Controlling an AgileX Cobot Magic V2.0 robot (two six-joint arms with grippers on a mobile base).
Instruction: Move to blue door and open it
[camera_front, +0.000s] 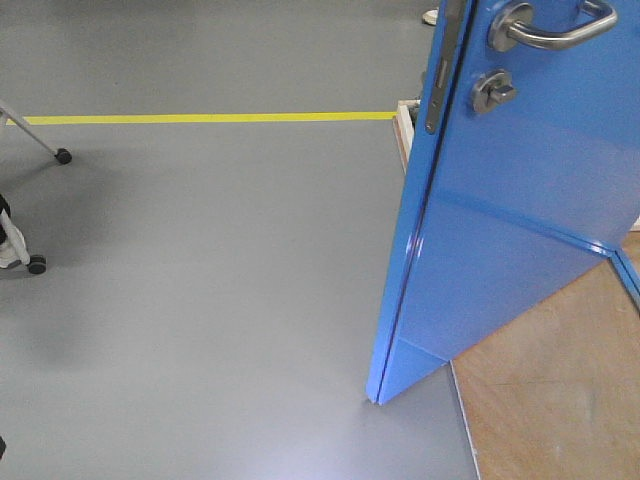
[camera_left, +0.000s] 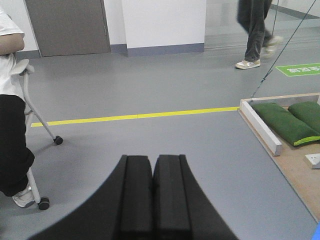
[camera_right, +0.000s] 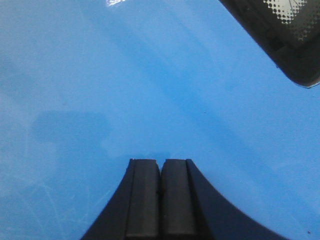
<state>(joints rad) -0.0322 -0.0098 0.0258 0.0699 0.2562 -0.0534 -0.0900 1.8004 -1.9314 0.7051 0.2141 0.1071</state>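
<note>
The blue door (camera_front: 520, 200) stands ajar at the right of the front view, its free edge toward me. Its silver lever handle (camera_front: 555, 30) and round thumb-turn lock (camera_front: 493, 92) sit at the top of the panel. In the right wrist view the glossy blue door (camera_right: 150, 80) fills the frame, and my right gripper (camera_right: 160, 162) is shut and empty, its tips close to the panel; contact cannot be told. My left gripper (camera_left: 152, 159) is shut with nothing in it, hanging over the grey floor (camera_left: 150, 95) away from the door.
A yellow tape line (camera_front: 210, 118) crosses the grey floor. A wooden platform (camera_front: 560, 390) lies behind the door, with green cushions (camera_left: 282, 122) on it. A seated person (camera_left: 12, 125) on a wheeled chair (camera_front: 37, 264) is at left; another person (camera_left: 255, 35) walks at the back.
</note>
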